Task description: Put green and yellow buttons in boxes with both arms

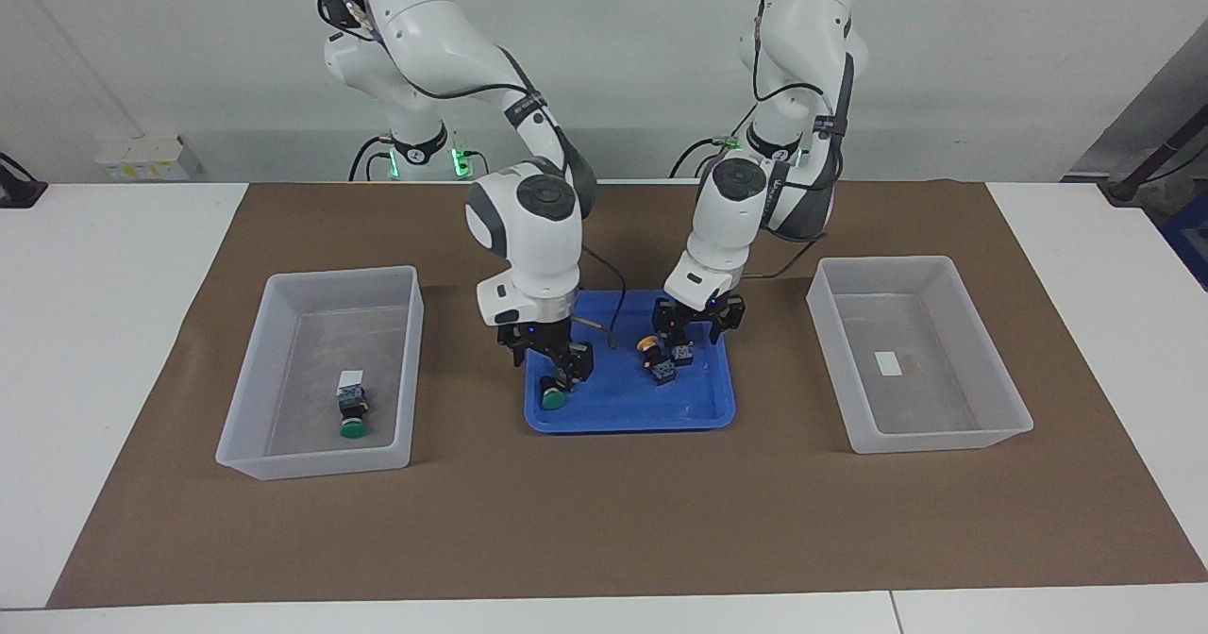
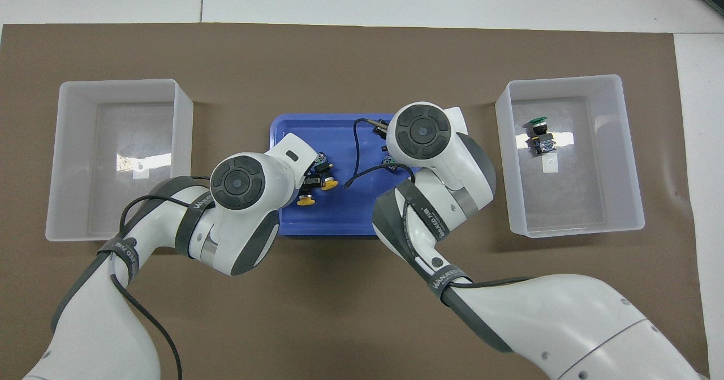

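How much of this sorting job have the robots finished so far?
Done: one green button sits in the box at the right arm's end. In hand: the right gripper is low over the second green button in the tray, and the left gripper over the two yellow buttons there; neither is lifted yet. Left: those three buttons; the other box holds none.

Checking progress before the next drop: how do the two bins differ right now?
The bin at the right arm's end holds one green button; the bin at the left arm's end holds no button. In the first, the button lies on its side right beside the sticker; in the second, the sticker sits alone on a bare floor. Both are the same translucent whitish bins, one at each end of the blue tray.
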You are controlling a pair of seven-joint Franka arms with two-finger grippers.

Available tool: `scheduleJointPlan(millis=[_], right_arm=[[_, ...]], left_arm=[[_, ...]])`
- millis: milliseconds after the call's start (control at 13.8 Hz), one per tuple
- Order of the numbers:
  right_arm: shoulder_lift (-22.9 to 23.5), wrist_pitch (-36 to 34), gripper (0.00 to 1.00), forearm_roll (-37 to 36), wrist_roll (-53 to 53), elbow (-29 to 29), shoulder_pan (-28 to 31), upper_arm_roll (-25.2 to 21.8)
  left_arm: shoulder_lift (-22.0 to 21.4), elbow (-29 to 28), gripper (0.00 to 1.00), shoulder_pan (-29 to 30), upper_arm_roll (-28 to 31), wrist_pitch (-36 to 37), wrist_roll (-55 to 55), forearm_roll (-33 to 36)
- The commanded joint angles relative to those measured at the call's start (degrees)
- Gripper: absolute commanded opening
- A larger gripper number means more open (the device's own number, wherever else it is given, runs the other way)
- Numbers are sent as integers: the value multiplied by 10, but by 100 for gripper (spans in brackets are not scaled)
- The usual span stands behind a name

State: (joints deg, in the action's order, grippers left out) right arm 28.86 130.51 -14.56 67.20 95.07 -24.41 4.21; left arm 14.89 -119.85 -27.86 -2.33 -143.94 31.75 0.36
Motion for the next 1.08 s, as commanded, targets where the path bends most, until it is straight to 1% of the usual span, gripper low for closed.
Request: scheduleJointPlan(millis=[0, 72, 217, 289, 362, 434, 506, 579, 651, 723, 796, 940, 1013], right_arm=[[22, 4, 100, -14, 24, -19, -5, 0], [26, 5, 100, -14, 31, -19, -13, 0], [25, 10, 87, -13, 31, -13, -13, 0], [25, 25, 82, -12, 32, -7, -14, 0], [25, 28, 80, -12, 32, 2, -14, 0], [25, 28, 75, -12, 32, 6, -15, 0], [25, 28, 69, -12, 32, 9, -15, 0], [25, 30, 56, -13, 32, 13, -15, 1], [24, 30, 39, -13, 31, 14, -16, 1], [24, 30, 15, -13, 32, 15, -15, 1], [24, 30, 1, -6, 33, 13, -15, 1], [17, 27, 0, -4, 30, 10, -8, 2], [3, 20, 0, -4, 27, 12, -5, 2]], left_arm=[[-2, -14, 66, -12, 8, -23, 12, -5], [-1, -14, 63, -15, 8, -34, 15, -5], [14, -14, 59, -24, 8, -54, 26, -5], [22, -14, 54, -27, 8, -73, 33, -5], [28, -14, 50, -27, 8, -84, 36, -5], [28, -14, 46, -27, 8, -84, 36, -5], [28, -13, 37, -27, 8, -81, 36, -5], [28, -13, 31, -27, 8, -78, 35, -5], [29, -11, 23, -26, 9, -76, 34, -5], [29, -8, 17, -23, 9, -75, 34, -5], [29, -6, 10, -21, 9, -74, 33, -5], [30, 5, 0, -18, 10, -66, 31, -5], [30, 15, 0, -16, 11, -53, 30, -5]])
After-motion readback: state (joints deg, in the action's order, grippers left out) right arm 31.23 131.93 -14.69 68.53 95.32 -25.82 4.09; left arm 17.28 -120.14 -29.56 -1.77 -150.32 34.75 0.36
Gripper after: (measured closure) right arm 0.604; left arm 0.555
